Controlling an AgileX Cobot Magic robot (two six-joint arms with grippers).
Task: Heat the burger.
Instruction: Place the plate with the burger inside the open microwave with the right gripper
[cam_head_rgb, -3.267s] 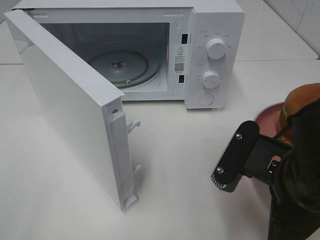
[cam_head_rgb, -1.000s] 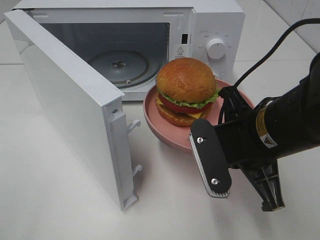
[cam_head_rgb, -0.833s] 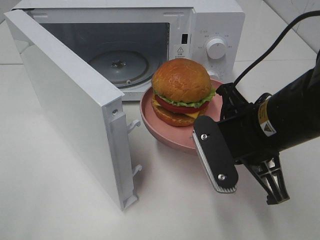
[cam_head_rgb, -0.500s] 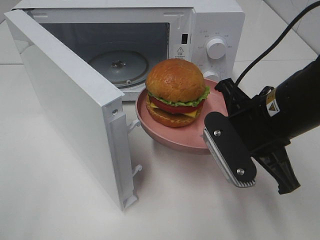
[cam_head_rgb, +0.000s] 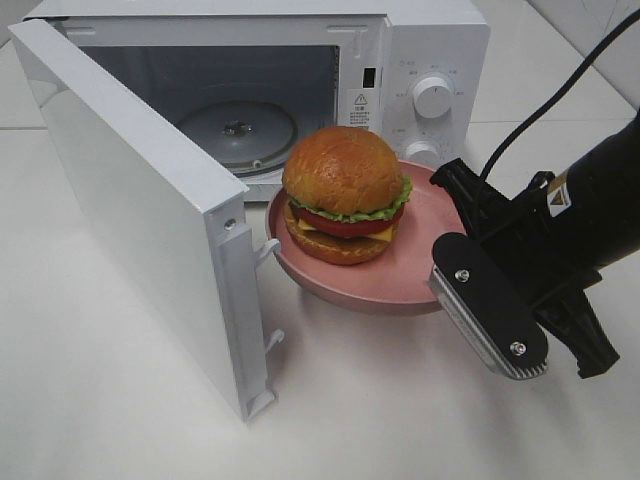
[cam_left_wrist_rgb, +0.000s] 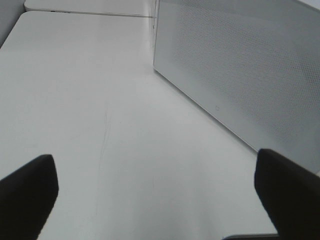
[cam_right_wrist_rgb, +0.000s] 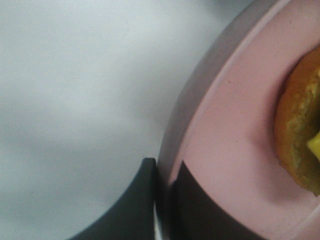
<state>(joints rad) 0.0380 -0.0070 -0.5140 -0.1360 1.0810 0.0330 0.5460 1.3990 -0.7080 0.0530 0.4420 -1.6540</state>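
View from the high camera and both wrists. The burger (cam_head_rgb: 345, 195), with its golden bun, lettuce, tomato and cheese, sits upright on a pink plate (cam_head_rgb: 405, 275), toward the side of the plate nearest the microwave (cam_head_rgb: 435, 50). The plate is just in front of the oven's open mouth, outside the cavity, with its near edge close to the free end of the door (cam_head_rgb: 130, 190), which stands swung wide open. The glass turntable (cam_head_rgb: 235, 128) inside is bare. The right gripper (cam_head_rgb: 455, 185) holds the plate by the rim on the side away from the door; in the right wrist view its fingers (cam_right_wrist_rgb: 137, 205) pinch the rim, one outside and one inside the edge. The plate casts a shadow on the white table (cam_head_rgb: 100, 400) beneath it. The left gripper (cam_left_wrist_rgb: 157, 195) is over the table beside the microwave, its fingers (cam_left_wrist_rgb: 27, 192) spread wide with nothing between them.
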